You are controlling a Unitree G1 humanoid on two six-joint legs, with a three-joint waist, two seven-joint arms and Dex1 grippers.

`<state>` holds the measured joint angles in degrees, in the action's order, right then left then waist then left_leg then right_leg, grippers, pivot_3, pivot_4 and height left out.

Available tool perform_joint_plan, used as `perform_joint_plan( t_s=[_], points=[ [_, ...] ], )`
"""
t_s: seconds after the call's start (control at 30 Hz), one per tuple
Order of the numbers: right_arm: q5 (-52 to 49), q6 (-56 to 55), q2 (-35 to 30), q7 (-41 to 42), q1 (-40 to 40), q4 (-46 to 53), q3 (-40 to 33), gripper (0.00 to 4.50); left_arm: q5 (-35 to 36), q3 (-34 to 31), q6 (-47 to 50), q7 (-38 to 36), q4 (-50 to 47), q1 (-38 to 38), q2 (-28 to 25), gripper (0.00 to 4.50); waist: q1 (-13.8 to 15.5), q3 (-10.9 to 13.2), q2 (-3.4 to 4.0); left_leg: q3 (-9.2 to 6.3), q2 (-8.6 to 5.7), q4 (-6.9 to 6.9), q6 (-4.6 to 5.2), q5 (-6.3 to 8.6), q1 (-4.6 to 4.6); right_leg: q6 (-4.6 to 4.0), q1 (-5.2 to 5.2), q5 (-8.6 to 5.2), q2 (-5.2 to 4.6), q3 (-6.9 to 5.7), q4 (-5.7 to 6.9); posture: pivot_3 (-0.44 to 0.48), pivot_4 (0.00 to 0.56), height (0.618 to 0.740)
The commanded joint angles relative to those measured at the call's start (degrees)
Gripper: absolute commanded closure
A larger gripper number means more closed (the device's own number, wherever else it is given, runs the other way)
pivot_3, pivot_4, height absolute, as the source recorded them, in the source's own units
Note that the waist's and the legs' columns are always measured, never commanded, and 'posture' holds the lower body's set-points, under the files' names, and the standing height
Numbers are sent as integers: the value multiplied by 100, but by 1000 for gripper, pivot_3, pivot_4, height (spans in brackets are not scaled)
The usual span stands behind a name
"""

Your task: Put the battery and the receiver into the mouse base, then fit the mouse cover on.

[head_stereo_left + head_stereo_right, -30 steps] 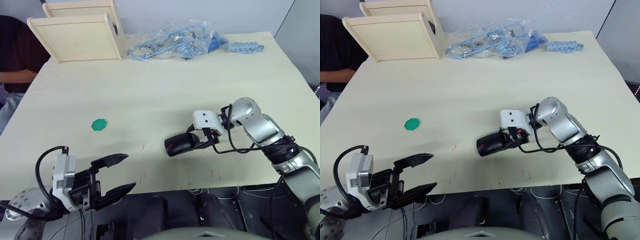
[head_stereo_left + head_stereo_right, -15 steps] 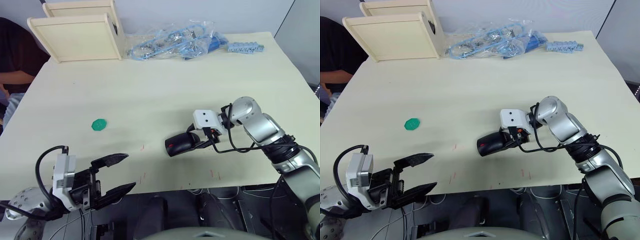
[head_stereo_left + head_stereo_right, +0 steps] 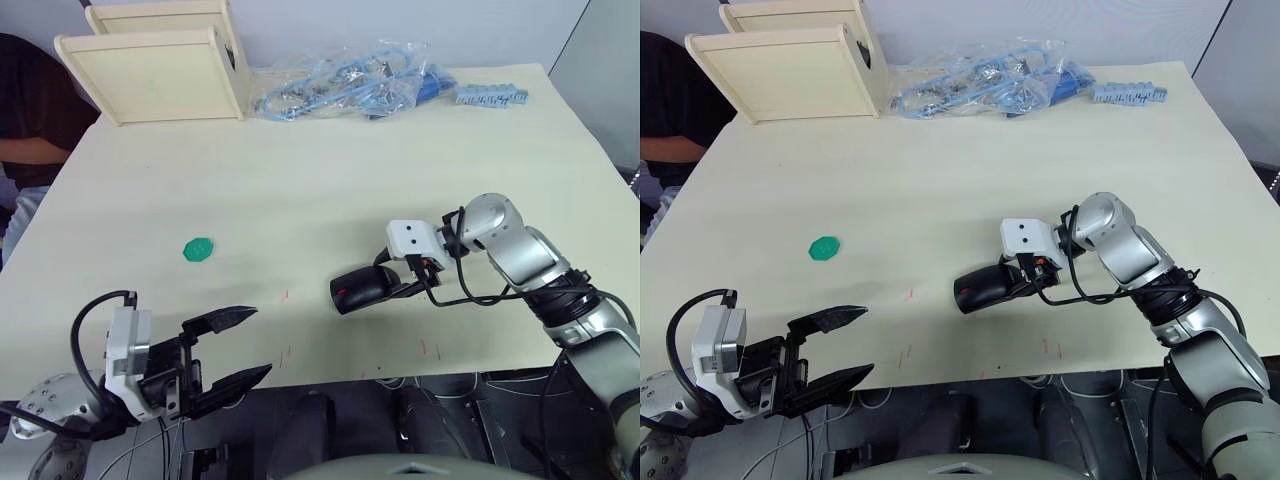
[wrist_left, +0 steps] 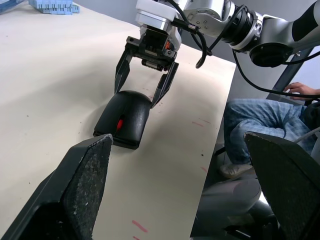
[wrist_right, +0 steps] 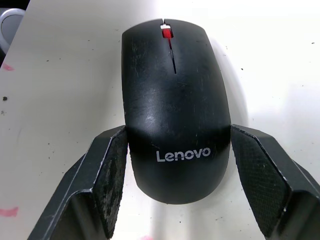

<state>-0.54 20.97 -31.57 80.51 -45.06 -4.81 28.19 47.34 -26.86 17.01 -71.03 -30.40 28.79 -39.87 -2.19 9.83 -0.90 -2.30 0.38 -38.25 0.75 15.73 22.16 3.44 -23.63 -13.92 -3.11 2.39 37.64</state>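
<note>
The mouse cover [image 5: 175, 115], glossy black with white lettering and a red wheel at its far end, sits closed over the mouse on the table [image 3: 300, 190]. My right gripper [image 3: 388, 278] straddles the mouse's rear end, with one finger against each side of the shell. The mouse base lies hidden under the cover, and the battery and the receiver are out of view. My left gripper [image 3: 260, 342] hangs open and empty just off the table's near edge, well to the left of the mouse [image 4: 125, 117].
A green disc [image 3: 199, 249] lies at the table's left. Two wooden boxes [image 3: 160, 70], a plastic bag of blue parts [image 3: 350, 88] and a blue block strip [image 3: 490, 96] line the far edge. A person [image 3: 30, 110] sits at the far left.
</note>
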Motion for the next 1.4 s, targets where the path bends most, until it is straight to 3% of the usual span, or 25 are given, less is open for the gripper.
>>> perform_joint_plan(
  t_s=[0.03, 1.4],
  points=[
    [-75, 3, -25, 47, -98, 150, -87, 1235, 15, -94, -103, -13, -123, 46, 5, 0, 0, 0, 0, 0, 0, 0, 0, 0, 0, 0, 0, 0, 0, 0, 0, 0, 150, 740],
    [-207, 110, -6, 34, -150, 245, -131, 1235, 21, -50, -114, 33, -155, 54, 15, 0, 0, 0, 0, 0, 0, 0, 0, 0, 0, 0, 0, 0, 0, 0, 0, 0, 150, 740]
  ],
)
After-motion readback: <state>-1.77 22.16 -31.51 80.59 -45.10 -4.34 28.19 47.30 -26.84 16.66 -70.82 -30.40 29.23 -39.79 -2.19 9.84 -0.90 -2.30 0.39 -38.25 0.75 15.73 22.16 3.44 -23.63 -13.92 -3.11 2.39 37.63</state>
